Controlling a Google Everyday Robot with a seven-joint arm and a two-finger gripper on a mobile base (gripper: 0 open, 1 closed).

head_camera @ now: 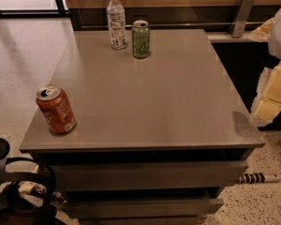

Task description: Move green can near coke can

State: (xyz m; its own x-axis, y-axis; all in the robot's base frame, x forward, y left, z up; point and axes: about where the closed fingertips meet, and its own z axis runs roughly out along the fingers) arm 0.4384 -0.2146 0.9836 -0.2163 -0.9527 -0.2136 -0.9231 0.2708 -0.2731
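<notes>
Camera view, looking down at a grey desk (178, 102) that fills most of the frame. The green can (141, 39) stands upright near the desk's far edge, in the upper middle of the frame. Just left of it, close but not touching, stands a clear water bottle (116, 20) with a white cap. The coke can (56, 109) stands upright at the left of the frame, near the desk's front left corner and well apart from the green can.

The robot's hand (273, 93) shows as pale cream and white shapes at the right edge of the frame, partly cut off. It hangs beyond the desk's right side, touching nothing and far from both cans. It is open.

Below the desk top, two drawer fronts (150, 175) face the viewer. A dark object with looping straps (18, 191) sits in the lower left corner, on a speckled floor (23, 55).
</notes>
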